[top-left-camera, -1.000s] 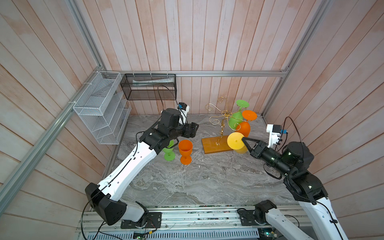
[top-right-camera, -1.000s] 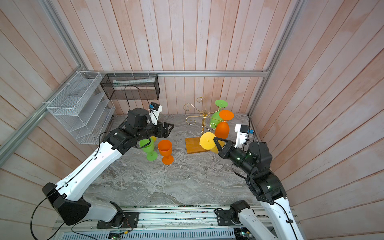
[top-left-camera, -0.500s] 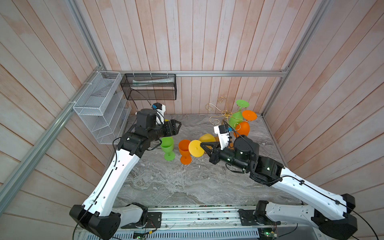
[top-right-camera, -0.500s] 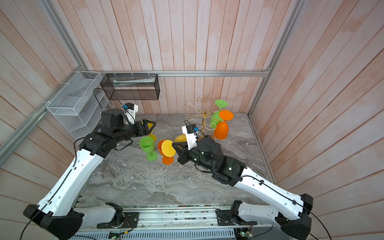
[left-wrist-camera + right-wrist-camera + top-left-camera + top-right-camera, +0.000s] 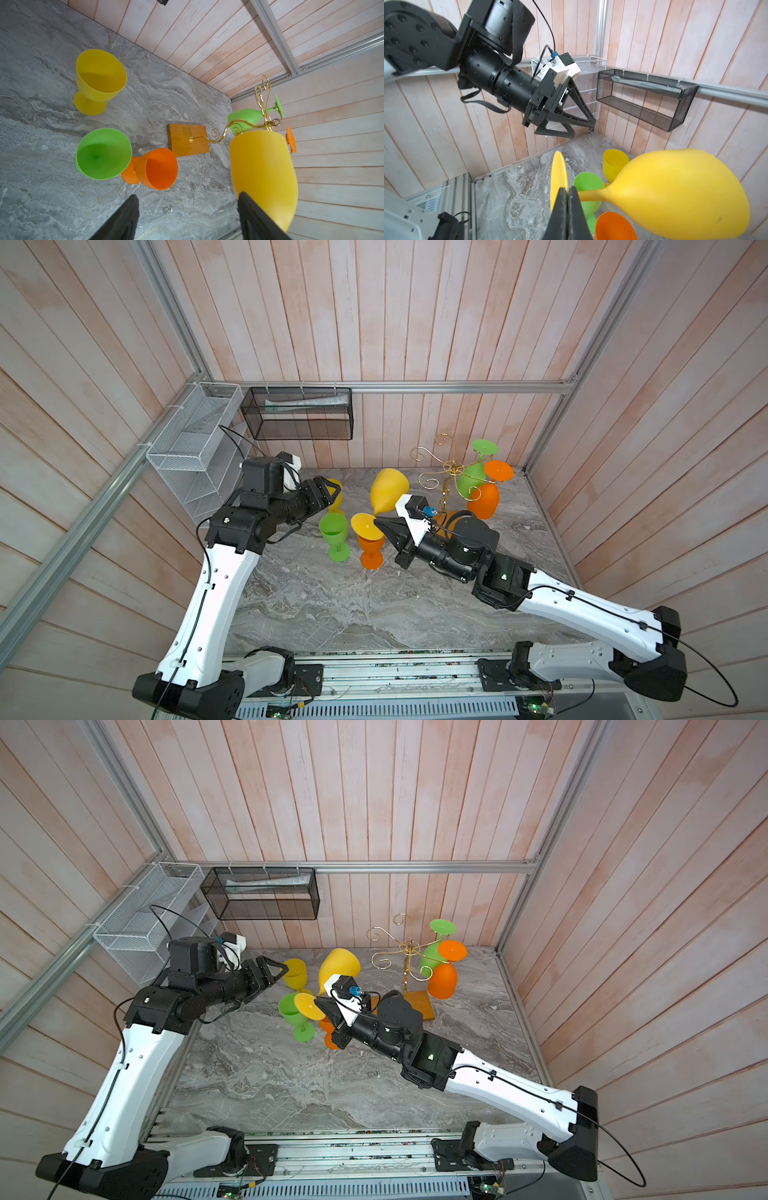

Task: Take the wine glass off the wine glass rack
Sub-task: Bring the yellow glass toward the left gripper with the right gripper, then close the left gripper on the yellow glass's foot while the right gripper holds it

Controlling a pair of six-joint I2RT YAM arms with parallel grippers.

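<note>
The yellow wine glass (image 5: 388, 489), tilting above mid-table left of the wine glass rack (image 5: 453, 466), is riding stem-pinched in the fully closed right gripper (image 5: 377, 523) and is probably needing righting before landing clear of the green glass (image 5: 333, 529), while the left gripper (image 5: 332, 490) is gaping empty.

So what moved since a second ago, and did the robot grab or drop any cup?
The right arm carried the yellow wine glass leftward from the wine glass rack to above the standing green glass and orange glass, jaws still shut on its stem. The left arm drew back from those two, jaws open, empty. The rack, its two hanging glasses and the standing ones stayed put.
</note>
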